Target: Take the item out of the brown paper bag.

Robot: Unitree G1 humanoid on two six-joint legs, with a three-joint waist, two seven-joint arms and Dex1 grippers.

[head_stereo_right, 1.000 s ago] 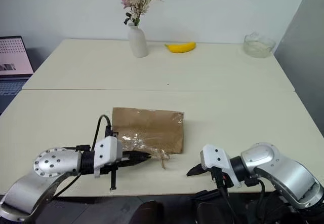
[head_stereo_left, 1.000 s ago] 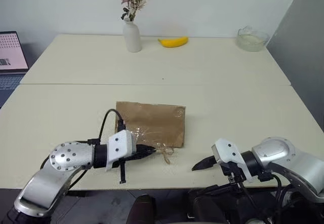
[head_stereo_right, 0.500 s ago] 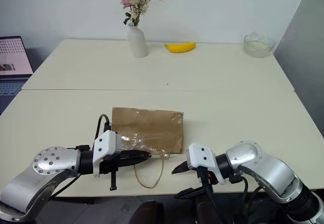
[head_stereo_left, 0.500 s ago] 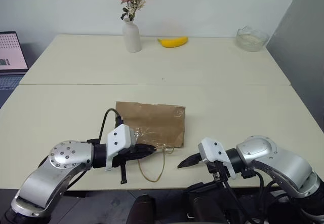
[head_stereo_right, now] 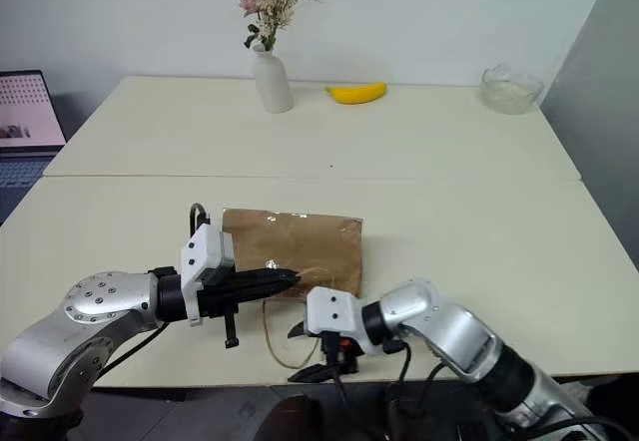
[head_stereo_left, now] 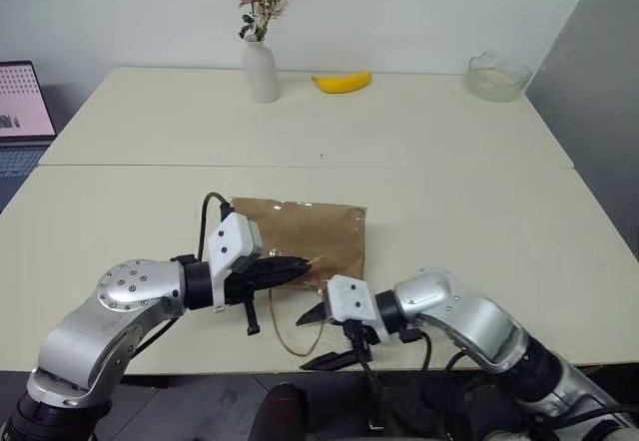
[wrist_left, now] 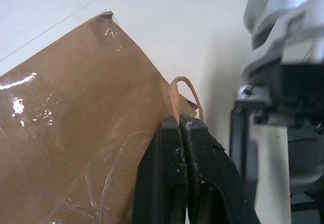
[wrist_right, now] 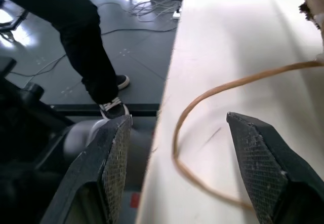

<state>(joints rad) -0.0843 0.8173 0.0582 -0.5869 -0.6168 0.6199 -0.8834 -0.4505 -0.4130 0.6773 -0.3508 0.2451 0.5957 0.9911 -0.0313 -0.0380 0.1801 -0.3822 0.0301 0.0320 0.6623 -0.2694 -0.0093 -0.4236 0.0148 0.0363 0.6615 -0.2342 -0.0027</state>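
Note:
The brown paper bag lies flat near the table's front edge. My left gripper is shut on its near rim, pinching one tan cord handle that loops out between the fingers. The second cord handle lies in a loop on the table toward the front edge. My right gripper is open right beside that loop, its fingers spread on either side of the cord without touching it. The item is hidden.
At the table's far side stand a white vase with dried flowers, a banana and a glass bowl. A laptop sits at far left. A person's leg and shoe stand on the floor below the table's front edge.
My right gripper has swung left along the front edge to the bag's loose handle loop. My left gripper has rolled, keeping its grip, and a handle loop has dropped out onto the table.

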